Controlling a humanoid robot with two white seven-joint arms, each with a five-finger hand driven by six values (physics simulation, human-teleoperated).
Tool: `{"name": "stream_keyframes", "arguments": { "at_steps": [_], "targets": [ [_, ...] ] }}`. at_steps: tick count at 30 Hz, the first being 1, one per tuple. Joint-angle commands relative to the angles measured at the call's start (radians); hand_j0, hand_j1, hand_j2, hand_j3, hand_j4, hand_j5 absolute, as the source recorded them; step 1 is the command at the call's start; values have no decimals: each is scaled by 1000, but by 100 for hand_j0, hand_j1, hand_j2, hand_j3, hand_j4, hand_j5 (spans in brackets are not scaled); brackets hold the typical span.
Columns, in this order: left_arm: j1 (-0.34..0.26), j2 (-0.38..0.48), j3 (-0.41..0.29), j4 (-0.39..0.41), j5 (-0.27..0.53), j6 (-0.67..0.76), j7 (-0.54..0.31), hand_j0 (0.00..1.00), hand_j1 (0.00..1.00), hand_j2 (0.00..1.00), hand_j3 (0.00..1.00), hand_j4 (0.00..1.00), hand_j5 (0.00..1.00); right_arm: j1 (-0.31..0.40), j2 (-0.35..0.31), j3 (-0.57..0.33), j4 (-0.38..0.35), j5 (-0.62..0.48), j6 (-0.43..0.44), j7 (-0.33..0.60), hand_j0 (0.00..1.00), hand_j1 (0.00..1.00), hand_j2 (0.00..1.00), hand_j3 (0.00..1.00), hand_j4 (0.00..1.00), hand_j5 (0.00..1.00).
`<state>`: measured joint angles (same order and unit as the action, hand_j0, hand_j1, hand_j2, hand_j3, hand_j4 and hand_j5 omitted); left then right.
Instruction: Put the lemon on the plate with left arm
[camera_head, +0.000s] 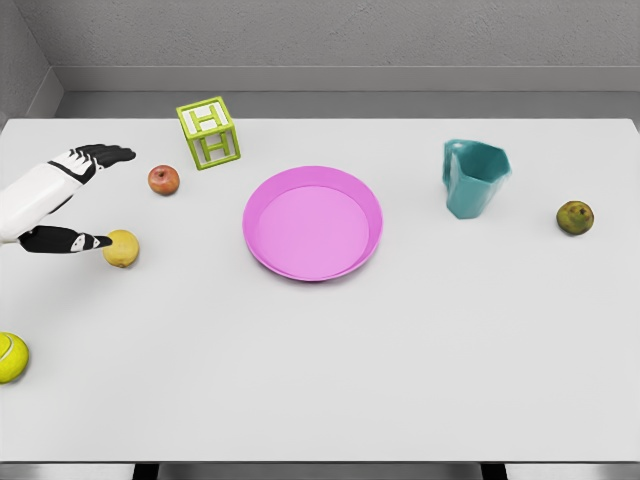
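1. Lemon first: the small yellow rounded lemon (122, 249) lies on the white table (400, 380), near the left edge, well apart from the plate and to its left.

2. The left hand (72, 195), white with black fingers, is spread open around nothing. Its thumb (70, 241) reaches to the lemon's left side and seems to touch it, while the other fingers (103, 154) point away above it, toward the small red apple (164, 180).

3. To do this step well, in my judgement the hand should come lower and more over the lemon, so that thumb and fingers close on opposite sides. A round fruit can roll away if it is pushed from one side only.

4. The fingers must also not knock the red apple, which sits just beyond the lemon.

5. The round pink plate (313, 223) with a raised rim stands at the middle of the table and holds nothing, so the lemon can go anywhere inside it.

6. The teal angular cup (474, 178) stands upright to the right of the plate; as far as I can see into it, it holds nothing.

7. Other things are a green letter block (209, 132) behind the plate on the left, a dark green-brown fruit (575, 217) at the far right, and a yellow-green tennis ball (11, 357) at the left edge.

8. The right arm is not visible.
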<state>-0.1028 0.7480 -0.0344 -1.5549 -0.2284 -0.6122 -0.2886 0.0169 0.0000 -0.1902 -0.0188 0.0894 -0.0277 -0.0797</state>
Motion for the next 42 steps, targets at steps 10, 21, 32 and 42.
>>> {"name": "stream_keyframes", "arguments": {
  "at_steps": [10, 21, 32, 42],
  "targets": [
    [2, 1, 1, 10, -19, 1, -1, 100, 100, 100, 100, 100, 100, 5, 0, -26, 2, -8, 0, -2, 100, 100, 100, 100, 100, 100],
    [-48, 261, -137, 12, -114, 1, 5, 100, 100, 100, 100, 100, 100, 5, 0, -26, 2, -8, 0, -2, 100, 100, 100, 100, 100, 100],
    [-115, 111, -206, 9, -305, 1, 2, 100, 100, 100, 100, 100, 100, 5, 0, -26, 2, -8, 0, -2, 100, 100, 100, 100, 100, 100],
    [-195, 140, -314, 29, -474, 1, -46, 100, 100, 100, 100, 100, 100, 5, 0, -26, 2, -8, 0, -2, 100, 100, 100, 100, 100, 100]
  ]
}}
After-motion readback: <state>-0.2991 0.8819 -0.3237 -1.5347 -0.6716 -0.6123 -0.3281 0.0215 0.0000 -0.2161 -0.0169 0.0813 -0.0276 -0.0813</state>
